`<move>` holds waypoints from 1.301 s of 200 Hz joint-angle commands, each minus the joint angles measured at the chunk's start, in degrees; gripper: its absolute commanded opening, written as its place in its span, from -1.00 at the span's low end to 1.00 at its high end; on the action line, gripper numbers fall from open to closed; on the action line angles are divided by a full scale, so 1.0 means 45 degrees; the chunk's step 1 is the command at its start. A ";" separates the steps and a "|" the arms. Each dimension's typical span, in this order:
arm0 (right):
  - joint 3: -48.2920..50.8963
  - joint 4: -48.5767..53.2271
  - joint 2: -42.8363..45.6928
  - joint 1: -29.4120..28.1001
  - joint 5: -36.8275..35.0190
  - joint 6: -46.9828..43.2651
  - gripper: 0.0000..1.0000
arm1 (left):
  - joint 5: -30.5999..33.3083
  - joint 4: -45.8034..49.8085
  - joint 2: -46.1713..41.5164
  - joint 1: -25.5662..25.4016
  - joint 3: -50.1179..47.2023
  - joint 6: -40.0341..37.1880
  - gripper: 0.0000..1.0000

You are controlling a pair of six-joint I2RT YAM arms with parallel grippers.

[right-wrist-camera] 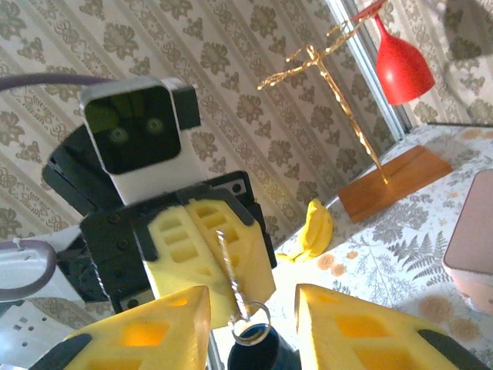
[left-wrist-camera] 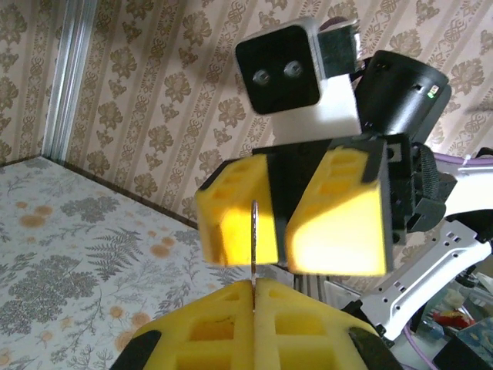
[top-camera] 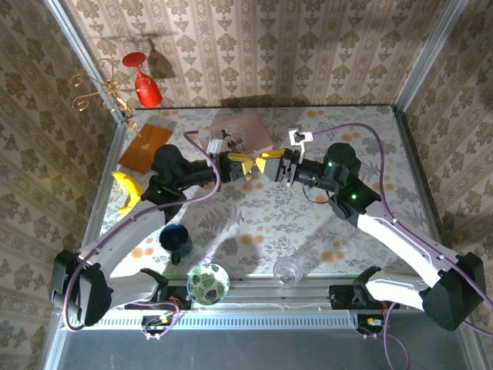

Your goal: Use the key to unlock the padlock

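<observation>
My two grippers meet tip to tip above the middle of the table. The left gripper (top-camera: pixel 245 164) (left-wrist-camera: pixel 254 291) is shut on the key (left-wrist-camera: pixel 253 239), a thin metal blade seen edge-on and sticking out toward the right arm. In the right wrist view the key (right-wrist-camera: pixel 229 266) ends in a small ring (right-wrist-camera: pixel 254 327). The right gripper (top-camera: pixel 267 163) (right-wrist-camera: pixel 254 308) is open, its yellow fingers (right-wrist-camera: pixel 350 327) either side of that ring with gaps showing. The padlock is hidden.
A pink box (top-camera: pixel 240 129) lies just behind the grippers. At the left are a banana (top-camera: pixel 127 190) and a gold rack with a red glass (top-camera: pixel 142 86). Near the front stand a dark cup (top-camera: pixel 176 240), a bowl (top-camera: pixel 208 283) and a clear glass (top-camera: pixel 286 270).
</observation>
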State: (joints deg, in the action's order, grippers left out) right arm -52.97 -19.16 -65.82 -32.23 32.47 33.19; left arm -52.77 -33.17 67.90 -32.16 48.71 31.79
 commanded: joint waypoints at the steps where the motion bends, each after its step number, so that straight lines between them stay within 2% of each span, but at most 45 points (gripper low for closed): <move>1: -0.0356 -0.0218 -0.0230 -0.0162 0.0458 -0.0224 -0.37 | -0.0362 -0.0754 0.0104 0.0057 -0.0004 0.0396 -1.00; 74: -0.0494 -0.0128 -0.0239 -0.0241 0.0529 -0.0330 -0.63 | -0.0672 -0.0930 0.0165 0.0057 -0.0043 0.0591 -1.00; 124: -0.0668 0.0257 -0.0211 -0.0266 0.0466 -0.0534 -1.00 | -0.0947 -0.1223 0.0282 0.0043 -0.0066 0.0882 -1.00; 138: -0.0738 0.0459 -0.0149 -0.0278 0.0441 -0.0687 -1.00 | -0.0985 -0.1208 0.0283 0.0072 -0.0093 0.0904 -1.00; 173: -0.1040 0.2066 0.0093 -0.0280 -0.0080 -0.1415 -1.00 | -0.0864 -0.0946 0.0056 0.0395 -0.0142 0.1153 -0.44; 192: -0.1357 0.3275 0.0043 -0.0271 -0.0112 -0.1789 -1.00 | -0.0321 0.0060 -0.0234 0.0558 -0.0077 0.0863 -0.28; 217: -0.1508 0.4138 -0.0096 -0.0262 0.0103 -0.2047 -1.00 | 0.0162 0.1013 -0.0622 0.0565 -0.0061 0.0286 -0.26; 238: -0.1755 0.4958 -0.0266 -0.0264 0.0243 -0.2274 -1.00 | 0.0184 0.1227 -0.0824 0.0584 -0.0077 0.0220 0.07; 260: -0.2262 0.5995 -0.0751 -0.0260 0.0792 -0.2562 -1.00 | 0.0175 0.1712 -0.0997 0.0604 0.0052 0.0068 0.18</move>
State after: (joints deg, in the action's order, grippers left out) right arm -59.33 0.78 -67.13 -33.28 33.43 24.47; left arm -52.40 -28.45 65.14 -29.80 48.23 33.95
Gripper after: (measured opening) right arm 0.047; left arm 0.574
